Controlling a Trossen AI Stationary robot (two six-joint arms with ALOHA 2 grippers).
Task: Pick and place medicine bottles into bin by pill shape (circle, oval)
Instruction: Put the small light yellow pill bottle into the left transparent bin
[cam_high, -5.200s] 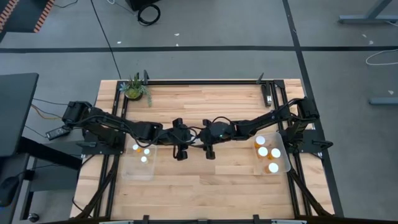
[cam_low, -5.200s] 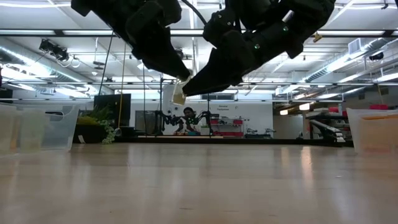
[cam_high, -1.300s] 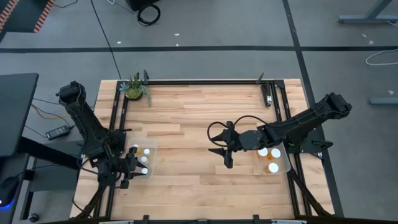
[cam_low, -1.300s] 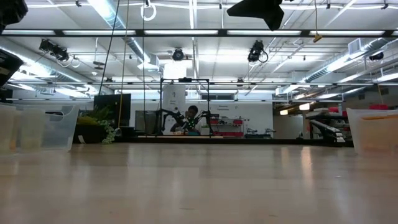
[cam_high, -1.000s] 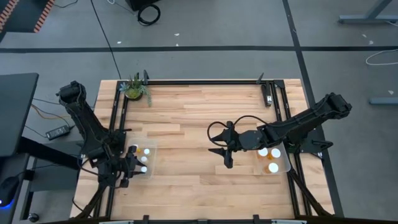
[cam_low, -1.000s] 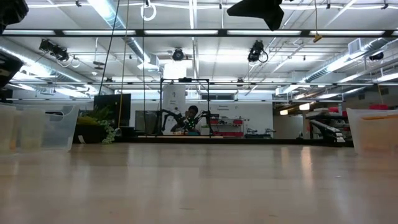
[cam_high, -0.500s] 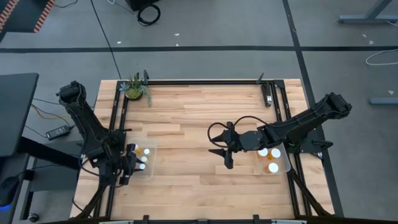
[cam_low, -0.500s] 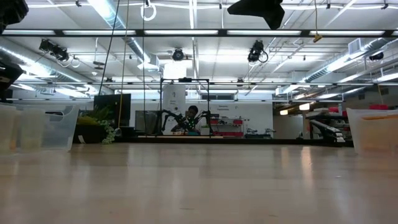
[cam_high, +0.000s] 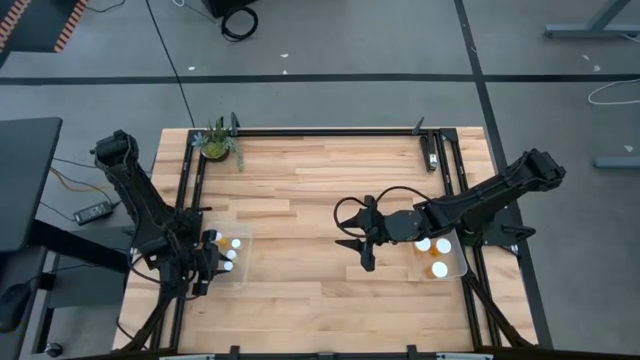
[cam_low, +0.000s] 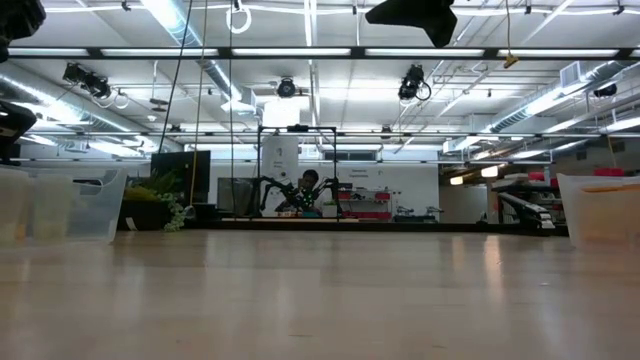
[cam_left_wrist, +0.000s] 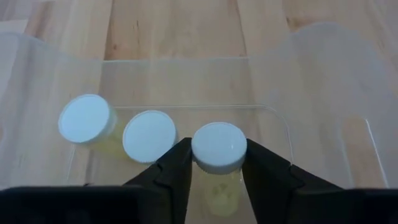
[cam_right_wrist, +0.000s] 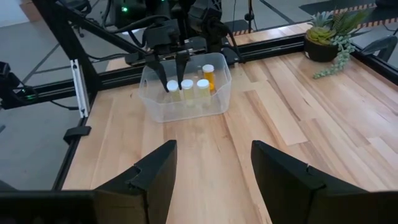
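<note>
My left gripper (cam_high: 207, 264) is over the clear left bin (cam_high: 241, 281) and is shut on a medicine bottle with a round white cap (cam_left_wrist: 219, 146) and a pale yellow see-through body. Two more white-capped bottles (cam_left_wrist: 149, 135) (cam_left_wrist: 87, 118) stand in the bin beside it. From the right wrist view the left gripper (cam_right_wrist: 172, 73) points down into the bin, which also holds an orange bottle (cam_right_wrist: 208, 74). My right gripper (cam_high: 362, 246) is open and empty above the table's middle. Several bottles (cam_high: 440, 245) stand in the right bin (cam_high: 460, 262). My left gripper pinches the bottle's white cap (cam_left_wrist: 198, 153) by its opposite sides between the two fingers (cam_left_wrist: 177, 168). The fingers come from above, pointing down. The bottle is upright inside the bin; whether its base stands on the bin's floor I cannot tell.
A small green potted plant (cam_high: 217, 142) stands at the table's far left corner. A dark rail frame (cam_high: 330, 130) runs along the far edge and both sides. Bare wood lies between the two bins. Far off in the low view a person (cam_low: 308, 188) sits in the room.
My left gripper has moved from above the table's middle down to the left bin, carrying the bottle closer to the others.
</note>
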